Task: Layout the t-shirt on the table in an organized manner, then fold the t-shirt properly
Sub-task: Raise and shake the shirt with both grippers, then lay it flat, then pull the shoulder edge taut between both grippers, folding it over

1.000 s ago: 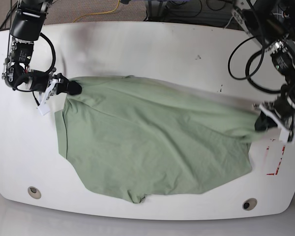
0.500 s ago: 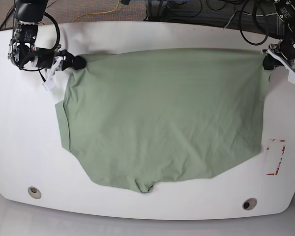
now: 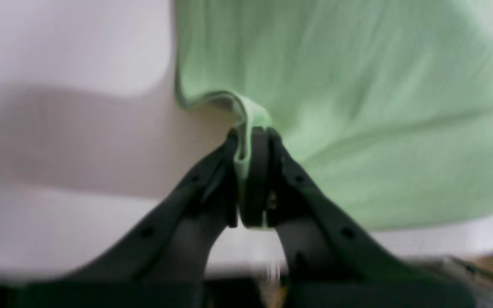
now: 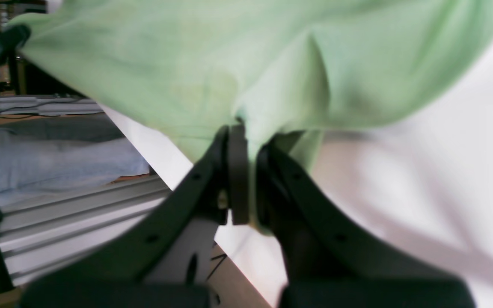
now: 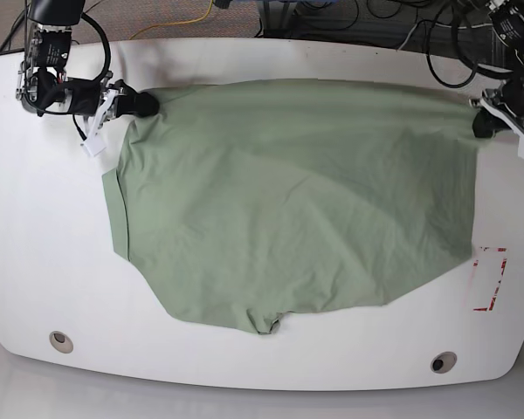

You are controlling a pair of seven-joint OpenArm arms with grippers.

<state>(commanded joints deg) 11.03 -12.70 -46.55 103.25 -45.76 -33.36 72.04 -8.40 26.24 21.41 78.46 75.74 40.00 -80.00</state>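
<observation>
Your left gripper (image 5: 482,122) and right gripper (image 5: 140,105) are each clamped on a corner of the t-shirt (image 5: 288,201). It's stretched between them along the far edge of the table (image 5: 35,262), the rest draped toward the near edge.

1. The base view is bright and evenly lit; the white table (image 5: 271,61) glares slightly, nearly washed out along its near edge.
2. The t-shirt (image 5: 288,201) shows soft, low-contrast wrinkle shading in that view, and its far edge by the right gripper (image 5: 142,104) looks slightly smeared.
3. The base view bends at its borders, so the table's edges curve.
4. The left wrist view is heavily blurred; the left gripper (image 3: 248,141) and the fabric beyond it lack sharp edges.
5. A broad soft shadow lies on the table beside that gripper.
6. The right wrist view is soft, its table overexposed beside the gripper.
</observation>
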